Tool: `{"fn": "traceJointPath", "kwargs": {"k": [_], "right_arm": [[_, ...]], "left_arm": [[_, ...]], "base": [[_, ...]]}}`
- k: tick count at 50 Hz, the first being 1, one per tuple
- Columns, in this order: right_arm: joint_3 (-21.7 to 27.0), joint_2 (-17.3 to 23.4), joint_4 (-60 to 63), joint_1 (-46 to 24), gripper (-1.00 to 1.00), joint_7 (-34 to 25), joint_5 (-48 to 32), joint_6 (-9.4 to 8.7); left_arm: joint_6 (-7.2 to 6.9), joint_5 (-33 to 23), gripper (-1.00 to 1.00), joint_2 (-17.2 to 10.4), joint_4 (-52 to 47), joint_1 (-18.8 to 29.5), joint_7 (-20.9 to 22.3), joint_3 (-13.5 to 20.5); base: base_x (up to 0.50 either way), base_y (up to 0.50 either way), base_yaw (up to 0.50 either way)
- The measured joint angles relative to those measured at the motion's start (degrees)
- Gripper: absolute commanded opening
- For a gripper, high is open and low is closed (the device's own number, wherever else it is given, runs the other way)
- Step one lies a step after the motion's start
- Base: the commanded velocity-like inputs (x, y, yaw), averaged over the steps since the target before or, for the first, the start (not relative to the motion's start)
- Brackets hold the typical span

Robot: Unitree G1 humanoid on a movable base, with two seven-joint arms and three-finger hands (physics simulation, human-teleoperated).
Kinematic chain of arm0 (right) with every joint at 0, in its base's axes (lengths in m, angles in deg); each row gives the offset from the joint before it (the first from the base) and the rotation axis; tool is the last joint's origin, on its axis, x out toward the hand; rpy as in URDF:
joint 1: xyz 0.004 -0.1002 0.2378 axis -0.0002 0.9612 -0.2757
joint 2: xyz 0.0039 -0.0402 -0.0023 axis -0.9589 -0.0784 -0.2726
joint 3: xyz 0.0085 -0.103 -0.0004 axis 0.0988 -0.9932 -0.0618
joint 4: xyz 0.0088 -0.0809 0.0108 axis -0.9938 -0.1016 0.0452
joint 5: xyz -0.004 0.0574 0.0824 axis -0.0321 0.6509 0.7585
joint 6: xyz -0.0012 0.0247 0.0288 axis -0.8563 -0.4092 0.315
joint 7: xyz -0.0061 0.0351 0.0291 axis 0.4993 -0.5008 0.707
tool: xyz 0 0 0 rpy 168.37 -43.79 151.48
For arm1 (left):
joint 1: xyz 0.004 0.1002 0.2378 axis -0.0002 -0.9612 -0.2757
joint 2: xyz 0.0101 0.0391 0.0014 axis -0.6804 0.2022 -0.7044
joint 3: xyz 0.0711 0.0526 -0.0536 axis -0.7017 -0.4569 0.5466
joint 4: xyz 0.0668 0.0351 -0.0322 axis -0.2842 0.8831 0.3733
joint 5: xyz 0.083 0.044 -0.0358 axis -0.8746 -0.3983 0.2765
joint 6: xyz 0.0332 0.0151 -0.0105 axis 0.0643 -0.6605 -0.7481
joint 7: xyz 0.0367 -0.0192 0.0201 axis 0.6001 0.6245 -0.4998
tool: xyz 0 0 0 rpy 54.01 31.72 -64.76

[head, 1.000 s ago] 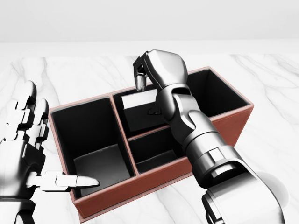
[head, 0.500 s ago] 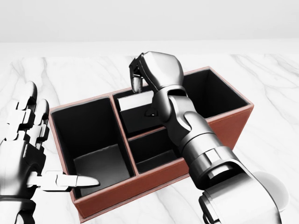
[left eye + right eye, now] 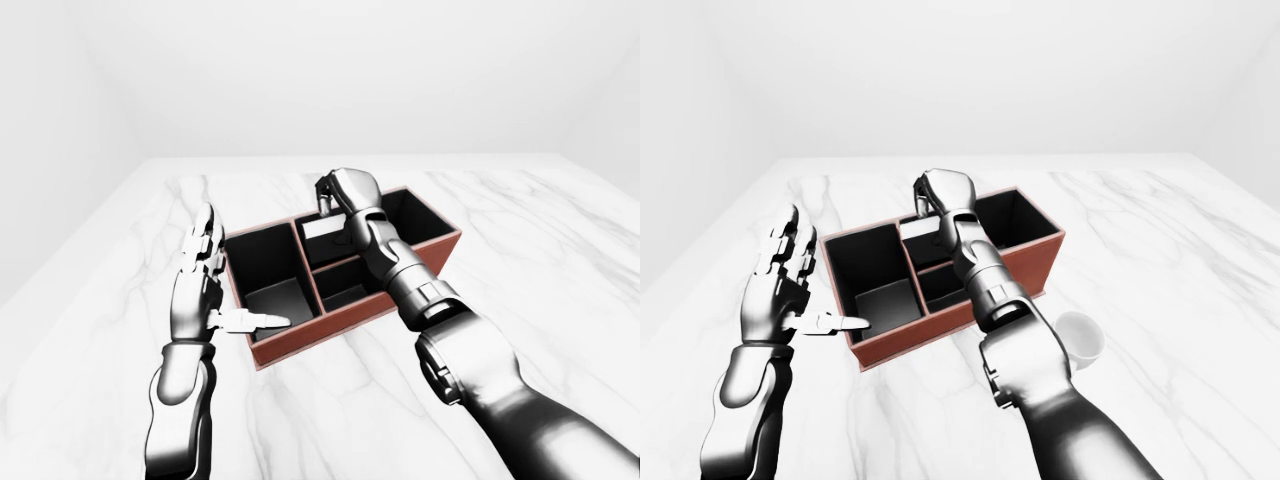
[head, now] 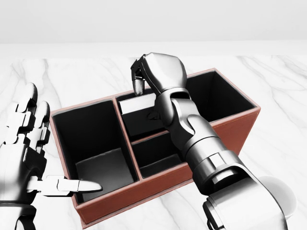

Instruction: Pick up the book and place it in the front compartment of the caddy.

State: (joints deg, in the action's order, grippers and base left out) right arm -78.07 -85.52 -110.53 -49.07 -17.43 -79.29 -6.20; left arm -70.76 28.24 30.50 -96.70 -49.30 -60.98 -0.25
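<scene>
The red-brown caddy (image 4: 144,191) lies slanted on the marble table, with one big compartment at each end and two small ones in the middle. The dark book (image 4: 139,115), showing a white page edge, stands tilted in the upper middle compartment in the head view. My right hand (image 4: 140,84) hangs over the book's top edge with its fingers curled down onto it; the thumb is hidden. My left hand (image 4: 45,158) is open at the caddy's left end, its fingers upright. Its thumb points right over the left compartment.
A white cup (image 3: 1080,338) stands on the table just right of my right forearm, below the caddy's right end. The left, lower middle and right compartments show only dark floors. White walls rise beyond the table's top edge.
My right hand has shifted a little to the left, and the book's top edge has gone with it. The left hand and the caddy have stayed put.
</scene>
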Motion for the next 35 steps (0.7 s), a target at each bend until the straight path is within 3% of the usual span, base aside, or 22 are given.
{"fn": "traceJointPath", "kwargs": {"k": [35], "right_arm": [[-0.15,0.36,-1.65,0.64,-1.00,3.61,-1.30,0.00]], "left_arm": [[0.00,-0.21,1.00,0.08,0.26,-0.11,-0.04,-0.27]], "base": [[0.00,0.00,0.00]]}}
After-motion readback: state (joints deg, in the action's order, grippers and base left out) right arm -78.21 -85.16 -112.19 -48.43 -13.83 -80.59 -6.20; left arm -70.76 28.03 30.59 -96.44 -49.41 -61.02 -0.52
